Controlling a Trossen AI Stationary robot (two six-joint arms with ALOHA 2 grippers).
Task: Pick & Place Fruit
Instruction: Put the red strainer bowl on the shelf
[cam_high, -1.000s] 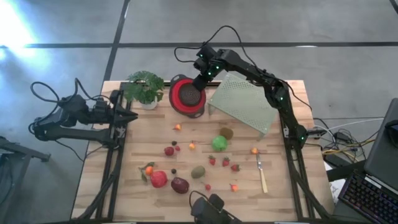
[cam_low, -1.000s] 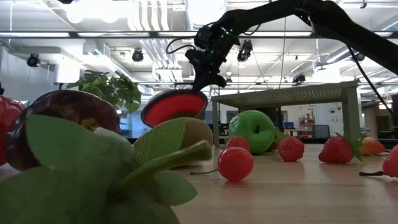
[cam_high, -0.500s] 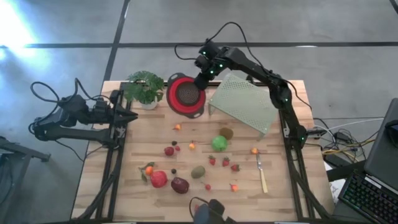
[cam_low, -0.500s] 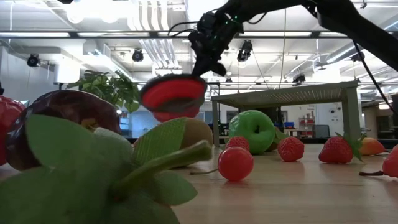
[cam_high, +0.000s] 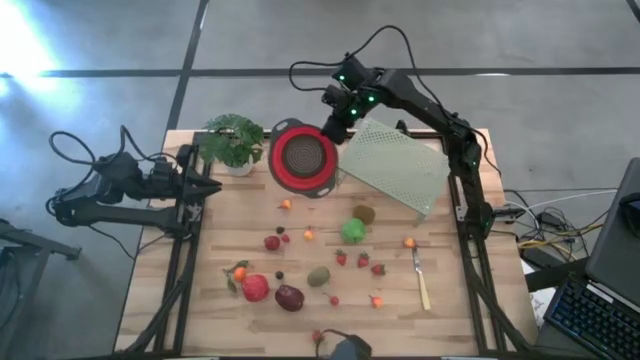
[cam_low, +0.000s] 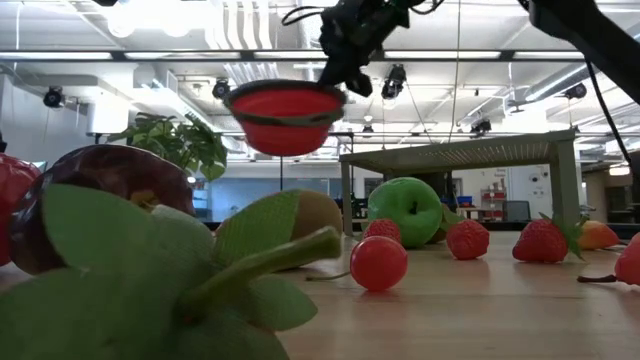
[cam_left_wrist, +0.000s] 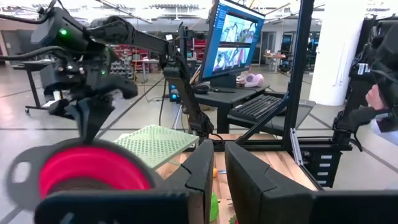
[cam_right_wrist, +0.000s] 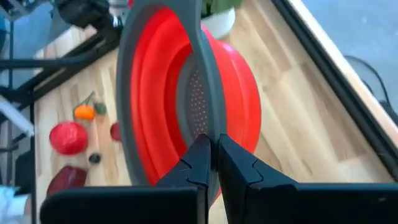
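A red colander (cam_high: 303, 157) with a grey rim hangs in the air over the table's far middle, with my right gripper (cam_high: 335, 128) shut on it. In the low view the colander (cam_low: 285, 118) hangs above the fruit. On the table lie a green apple (cam_high: 352, 230), a red apple (cam_high: 255, 288), a maroon plum (cam_high: 289, 297), two kiwis (cam_high: 318, 276), and small strawberries and orange pieces. My left gripper (cam_high: 210, 187) waits slightly open at the table's left edge. My right gripper pinches the colander's grey rim (cam_right_wrist: 208, 118) between its two fingers, on the colander's far right side. The fingers slant down from the far right. The colander hangs clear of the table, about level with its opening up.
A pale green perforated rack (cam_high: 392, 165) stands at the far right, close beside the colander. A leafy potted plant (cam_high: 233, 140) stands at the far left. A slim knife (cam_high: 421, 280) lies near the right front.
My right gripper has risen and drawn a little toward the table's right edge, staying shut on the colander. The colander, tilted toward the near edge before, has been lifted higher and now hangs level.
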